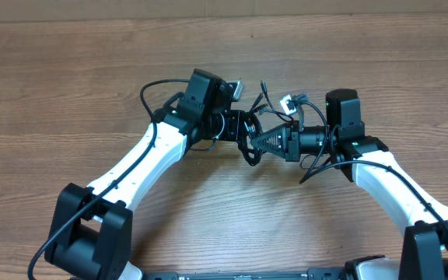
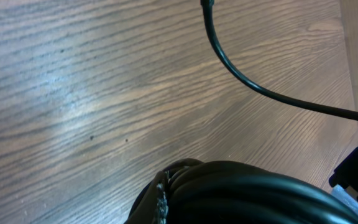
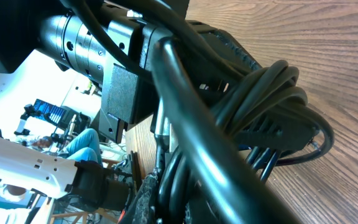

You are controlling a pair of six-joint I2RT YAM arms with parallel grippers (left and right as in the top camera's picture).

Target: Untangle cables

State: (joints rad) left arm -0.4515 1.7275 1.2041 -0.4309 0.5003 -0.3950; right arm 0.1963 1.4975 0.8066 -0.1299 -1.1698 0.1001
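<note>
From overhead, the cables [image 1: 249,153] form one small black knot of thin cords near the middle of the wooden surface [image 1: 92,70], with loose loops hanging below it and a few ends sticking up and back. One end carries a pale plug tip [image 1: 288,101]. The two arms reach in from either side and meet at this knot. The left tool [image 1: 238,124] is closed on the bunch. The right tool [image 1: 261,142] is closed too, its tip buried in the cords, though I cannot tell whether a cord lies between its fingers. Bare wood spreads wide to the left, right and far side, and the far edge of the surface runs along the top of the view. The left wrist view shows the cables [image 2: 247,193] as thick, glossy black strands packed side by side at the bottom, right against the camera. One cord arcs free across the upper right above open wood grain [image 2: 73,93]. In the right wrist view, the cables [image 3: 266,112] are several cords looped together and pressed close to the lens, well above the surface [image 3: 316,50], with the left arm's metal wrist [image 3: 73,37] close behind them.
</note>
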